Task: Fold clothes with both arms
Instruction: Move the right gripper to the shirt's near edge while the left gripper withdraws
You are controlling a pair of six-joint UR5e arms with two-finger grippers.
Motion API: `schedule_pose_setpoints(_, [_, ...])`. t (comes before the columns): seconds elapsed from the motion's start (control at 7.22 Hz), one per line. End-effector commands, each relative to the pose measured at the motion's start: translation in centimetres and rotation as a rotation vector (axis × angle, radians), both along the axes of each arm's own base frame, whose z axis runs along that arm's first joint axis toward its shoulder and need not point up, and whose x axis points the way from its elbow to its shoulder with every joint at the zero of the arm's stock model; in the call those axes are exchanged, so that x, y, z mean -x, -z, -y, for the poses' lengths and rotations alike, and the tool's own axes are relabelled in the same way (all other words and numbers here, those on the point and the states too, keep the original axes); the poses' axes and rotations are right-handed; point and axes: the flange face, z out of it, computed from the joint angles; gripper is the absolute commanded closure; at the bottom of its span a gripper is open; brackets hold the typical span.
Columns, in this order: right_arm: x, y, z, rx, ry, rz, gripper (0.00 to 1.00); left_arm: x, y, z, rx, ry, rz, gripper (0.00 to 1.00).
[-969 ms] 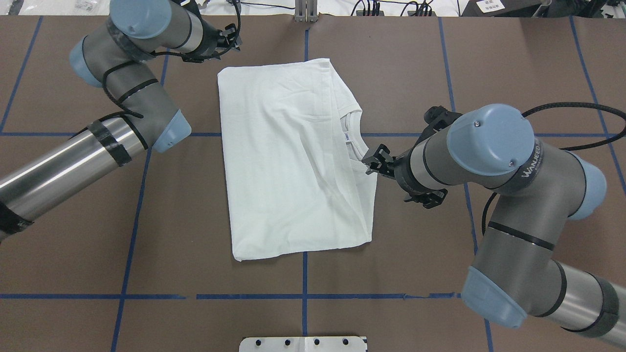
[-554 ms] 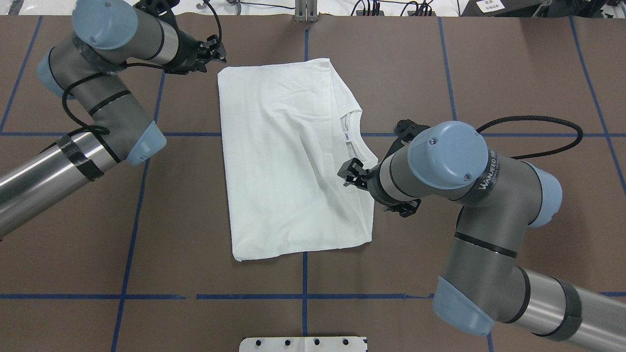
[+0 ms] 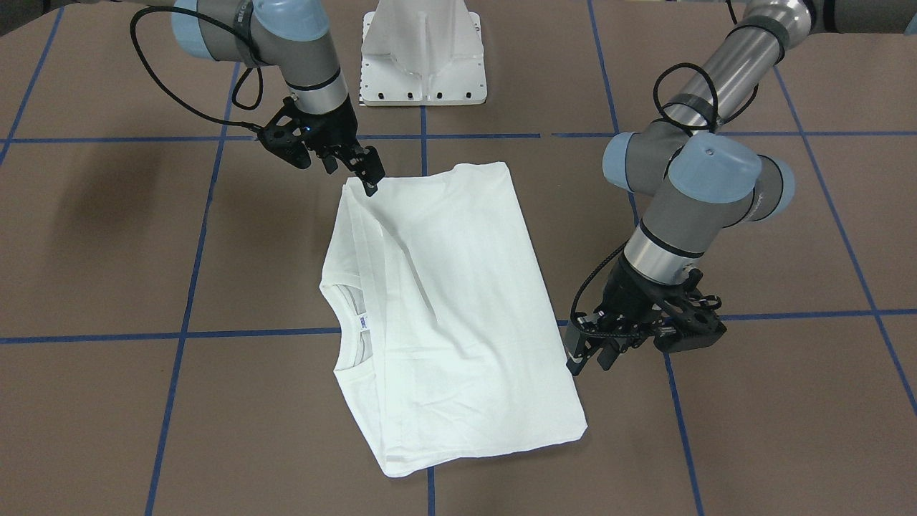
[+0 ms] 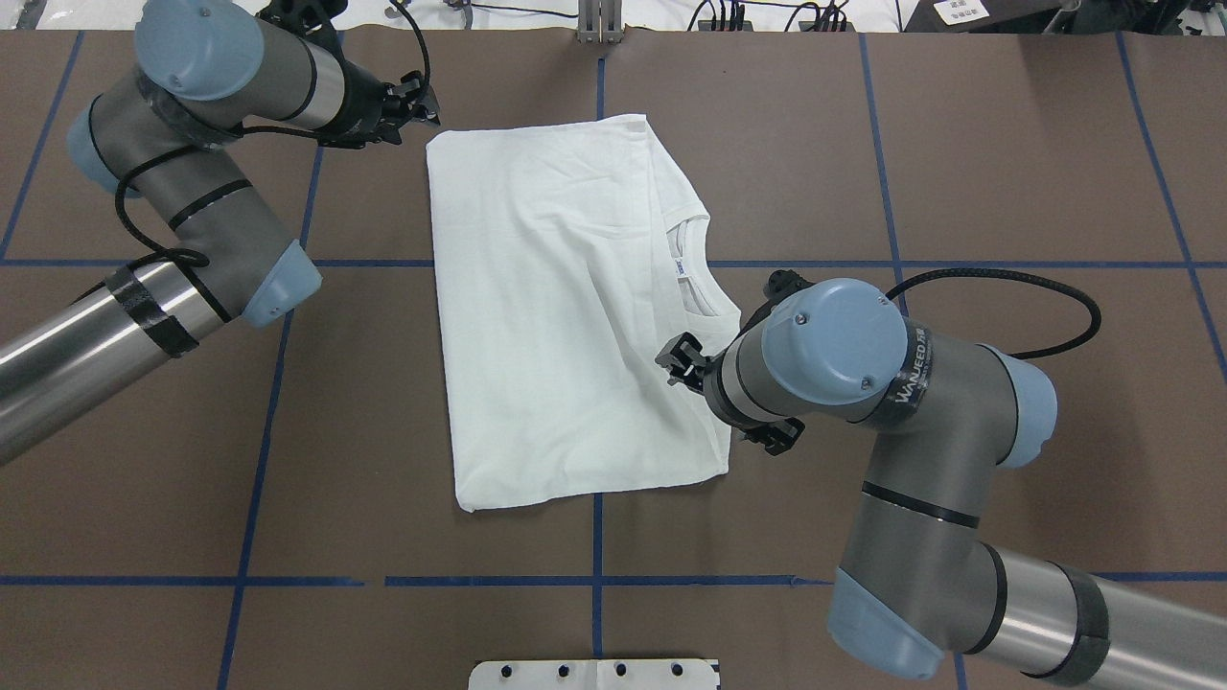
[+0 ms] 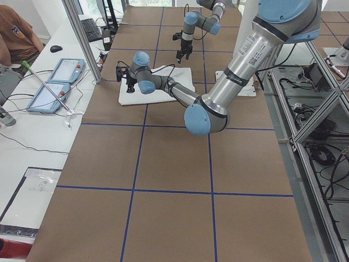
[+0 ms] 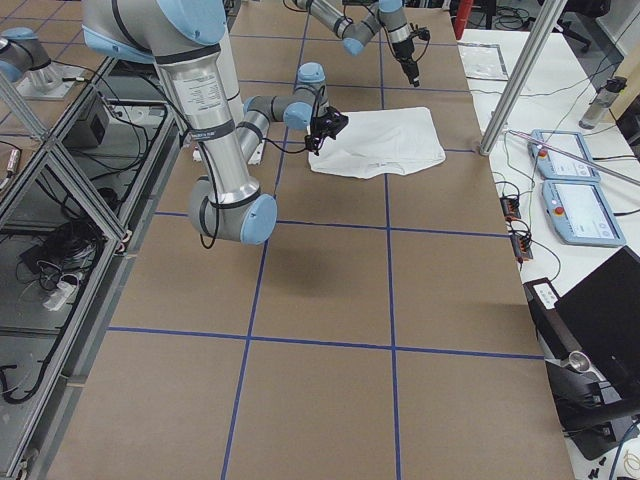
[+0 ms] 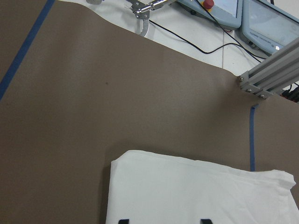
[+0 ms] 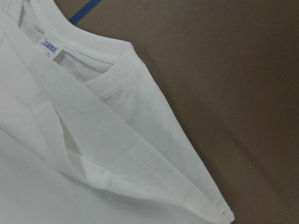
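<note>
The white T-shirt (image 4: 556,316) lies folded and flat on the brown table, with its neck label (image 4: 679,268) at the right edge; it also shows in the front view (image 3: 458,308). Blue printed text shows on the label. My left gripper (image 4: 428,103) is open beside the shirt's far left corner, and its two fingertips stand apart over the cloth (image 7: 196,191) in the left wrist view. My right gripper (image 4: 671,356) hangs over the shirt's right edge below the collar and looks open and empty; in the front view (image 3: 367,179) it is at the shirt's near-robot corner. The right wrist view shows the collar and folded edge (image 8: 93,140).
The white pedestal base (image 3: 423,57) stands at the robot's side of the table. Blue tape lines (image 4: 596,537) cross the brown surface. An aluminium post (image 7: 266,79) and control tablets (image 5: 54,82) stand beyond the far edge, where a person (image 5: 16,33) sits.
My right gripper has moved left and toward the robot, from beside the collar to over the shirt's right edge. My left gripper has shifted left and down, nearer the shirt's far left corner.
</note>
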Motion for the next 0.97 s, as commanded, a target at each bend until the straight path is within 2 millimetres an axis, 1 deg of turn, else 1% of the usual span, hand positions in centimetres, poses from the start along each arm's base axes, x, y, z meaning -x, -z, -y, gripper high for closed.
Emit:
schedule_pose_setpoints(0.0, [1.8,-2.2,-0.4,0.011,0.004,-0.049,0.02,0.0,0.0,0.0,0.002,0.002,-0.001,0.41])
schedule_pose_setpoints(0.42, [2.5,-2.2,-1.7,-0.016,0.048,-0.036,0.09,-0.1,0.1,0.0,0.000,0.000,-0.002,0.40])
schedule_pose_setpoints(0.55, [2.5,-2.9,-1.9,-0.031,0.063,-0.036,0.11,-0.1,0.1,0.0,0.001,0.000,-0.002,0.40])
schedule_pose_setpoints(0.83, [2.7,-3.3,-2.5,-0.030,0.074,-0.040,0.13,-0.1,0.0,-0.1,0.004,-0.001,-0.003,0.40])
